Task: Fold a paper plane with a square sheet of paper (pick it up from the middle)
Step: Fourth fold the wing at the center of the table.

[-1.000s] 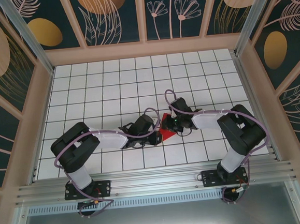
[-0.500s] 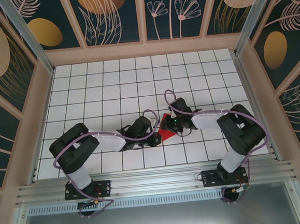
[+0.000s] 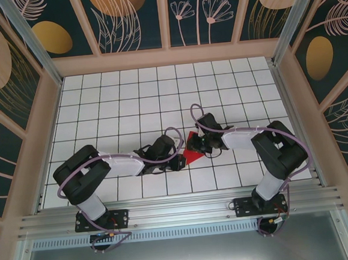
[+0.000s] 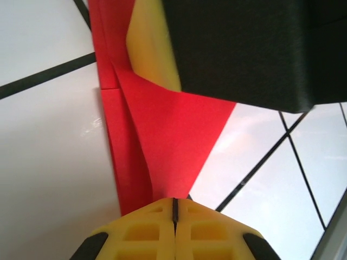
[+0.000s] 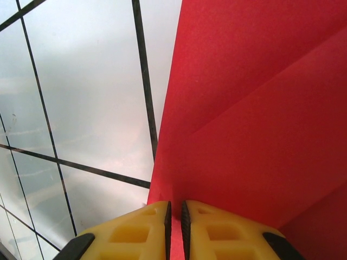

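Note:
The square sheet of paper (image 3: 192,155) is bright red and creased into a small triangular shape, lying in the middle of the tiled table between both arms. My left gripper (image 3: 180,160) meets its left tip. In the left wrist view the paper (image 4: 168,135) narrows into the closed yellow jaws of the left gripper (image 4: 174,201), folded layers showing on the left. My right gripper (image 3: 199,145) holds the paper's right side. Up close, the red sheet (image 5: 255,119) runs into the narrow slit of the right gripper (image 5: 174,210). A yellow-padded finger (image 4: 149,49) of the right gripper shows above the paper.
The white gridded table (image 3: 129,97) is fenced by wooden rails and patterned walls (image 3: 159,17). An aluminium beam (image 3: 180,214) carries both arm bases at the near edge. Purple cables (image 3: 180,132) loop over the wrists close to the paper.
The left arm has drawn back a little to the left, jaws still closed. The red triangle now reaches further down and left. The right arm has held still.

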Controlling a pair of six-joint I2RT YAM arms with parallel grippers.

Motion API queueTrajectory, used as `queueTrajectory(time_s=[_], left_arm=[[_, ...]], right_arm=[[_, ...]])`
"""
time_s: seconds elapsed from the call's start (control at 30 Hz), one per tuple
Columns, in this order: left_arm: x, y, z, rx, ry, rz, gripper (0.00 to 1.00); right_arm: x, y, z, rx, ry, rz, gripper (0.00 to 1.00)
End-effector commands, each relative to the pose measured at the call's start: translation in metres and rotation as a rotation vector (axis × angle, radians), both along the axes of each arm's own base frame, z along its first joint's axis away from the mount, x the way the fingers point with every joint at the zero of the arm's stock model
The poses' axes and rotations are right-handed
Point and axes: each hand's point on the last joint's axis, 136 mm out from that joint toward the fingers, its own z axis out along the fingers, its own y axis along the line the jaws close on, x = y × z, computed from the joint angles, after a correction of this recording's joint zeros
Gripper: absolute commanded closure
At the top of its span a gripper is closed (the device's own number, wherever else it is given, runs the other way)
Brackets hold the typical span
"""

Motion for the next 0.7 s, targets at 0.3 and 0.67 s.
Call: queueTrajectory(time_s=[0.3,0.67], left_arm=[[-0.021,0.028,-0.038,0.083,0.07,0.02,0.98],[-0.031,0.041,-0.023,0.065,0.064,0.027,0.98]], right_arm=[[-0.007,-0.009,-0.019,-0.075,0.04,-0.005,0.83],[-0.003,-0.007,-0.016,-0.075,0.032,-0.002,0.83]])
